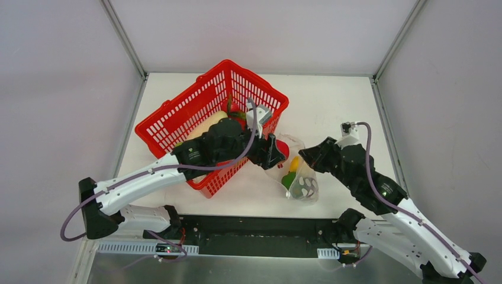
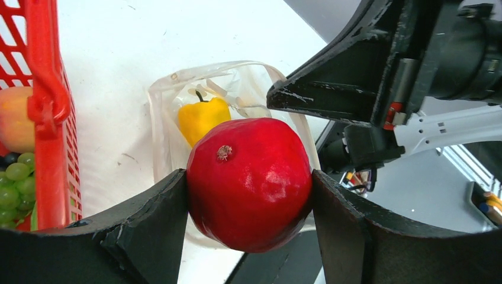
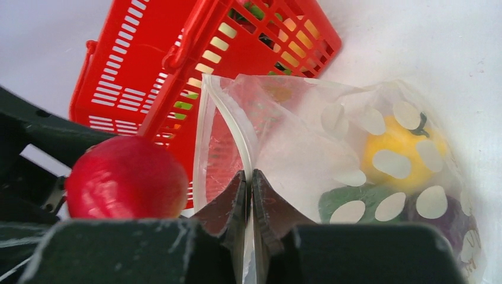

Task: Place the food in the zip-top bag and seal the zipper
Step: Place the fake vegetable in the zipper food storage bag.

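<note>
Red fruit (image 2: 248,183) clamped in the left gripper (image 2: 248,192) could knock the zip-top bag (image 3: 308,136), at its four o'clock, from the right gripper's (image 3: 250,183) pinch.

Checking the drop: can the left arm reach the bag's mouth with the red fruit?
Probably yes: the right gripper holds the zip-top bag open, and the left gripper with the red fruit hangs right before its mouth, nothing between.
</note>
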You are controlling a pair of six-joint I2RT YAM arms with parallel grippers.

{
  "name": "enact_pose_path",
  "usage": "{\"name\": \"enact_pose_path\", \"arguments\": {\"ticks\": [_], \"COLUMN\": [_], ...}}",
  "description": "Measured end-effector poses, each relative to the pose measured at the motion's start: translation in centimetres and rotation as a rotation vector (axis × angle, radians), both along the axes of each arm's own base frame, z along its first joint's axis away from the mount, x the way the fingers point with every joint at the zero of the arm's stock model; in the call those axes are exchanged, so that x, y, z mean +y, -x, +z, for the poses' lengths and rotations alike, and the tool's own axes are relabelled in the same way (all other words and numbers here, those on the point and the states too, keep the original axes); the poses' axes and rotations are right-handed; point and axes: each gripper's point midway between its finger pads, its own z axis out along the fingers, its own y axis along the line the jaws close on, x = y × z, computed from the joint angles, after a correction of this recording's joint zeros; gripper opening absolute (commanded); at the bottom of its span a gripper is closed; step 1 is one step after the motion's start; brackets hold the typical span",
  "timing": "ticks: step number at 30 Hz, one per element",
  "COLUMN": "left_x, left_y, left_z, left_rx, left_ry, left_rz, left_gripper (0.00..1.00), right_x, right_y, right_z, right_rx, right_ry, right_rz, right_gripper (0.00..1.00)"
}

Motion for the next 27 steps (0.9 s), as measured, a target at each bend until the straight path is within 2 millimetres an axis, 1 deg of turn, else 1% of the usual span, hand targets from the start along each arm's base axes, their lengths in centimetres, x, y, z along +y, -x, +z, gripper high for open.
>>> {"name": "enact_pose_path", "arguments": {"ticks": [3, 7, 11, 15, 16, 18, 22, 24, 27], "left_x": [-1.3, -2.9, -3.2, -2.9, -2.9, -2.9, -3.0, -3.1, -3.1], "left_y": [-0.2, -0.8, -1.3, -1.8, -1.8, -1.8, -1.7, -1.7, -1.7], "left_z": [-0.5, -1.8, -3.8, -5.2, -5.5, -5.7, -5.4, -5.2, -5.2], "left_rx": [-0.009, -0.023, -0.023, -0.019, -0.022, -0.024, -0.027, -0.028, -0.028], "left_ry": [-0.040, -0.123, -0.206, -0.273, -0.285, -0.295, -0.291, -0.288, -0.286], "left_rz": [-0.010, -0.012, 0.002, 0.019, 0.023, 0.026, 0.026, 0.027, 0.028], "left_gripper": [0.47, 0.50, 0.58, 0.74, 0.75, 0.77, 0.83, 0.88, 0.88], "right_x": [0.2, 0.2, 0.0, -0.4, -0.4, -0.5, -0.6, -0.7, -0.7], "right_y": [0.2, 0.6, 0.8, 1.0, 1.0, 1.0, 0.9, 0.8, 0.8], "right_z": [0.6, 1.1, 1.6, 2.0, 2.1, 2.1, 2.1, 2.0, 2.0], "right_rx": [-0.023, -0.047, -0.071, -0.089, -0.092, -0.095, -0.095, -0.095, -0.093], "right_ry": [-0.024, -0.047, -0.063, -0.072, -0.074, -0.075, -0.071, -0.070, -0.066], "right_rz": [0.016, 0.033, 0.038, 0.035, 0.034, 0.028, 0.019, 0.018, 0.013], "right_gripper": [0.10, 0.10, 0.10, 0.10, 0.10, 0.10, 0.10, 0.10, 0.10]}}
